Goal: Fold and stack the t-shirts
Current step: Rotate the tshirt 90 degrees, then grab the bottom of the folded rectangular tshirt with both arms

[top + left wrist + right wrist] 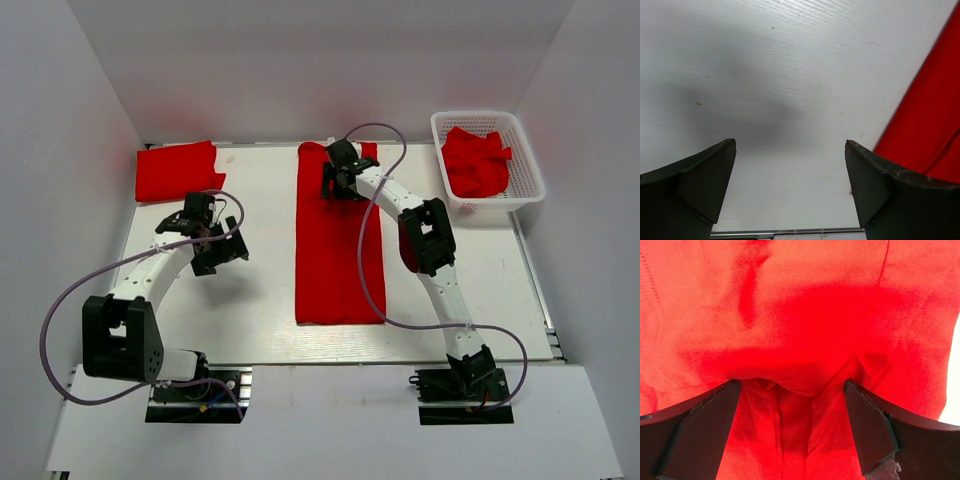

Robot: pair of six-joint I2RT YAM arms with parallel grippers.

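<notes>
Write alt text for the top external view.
A red t-shirt folded into a long strip lies in the middle of the table, the right gripper open at its far end. The left gripper hangs open over bare table near a folded red shirt at far left; a white basket of crumpled red cloth sits far right.

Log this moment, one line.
left gripper open over white table | right gripper open over long red folded t-shirt | white plastic basket holds red shirts
</notes>
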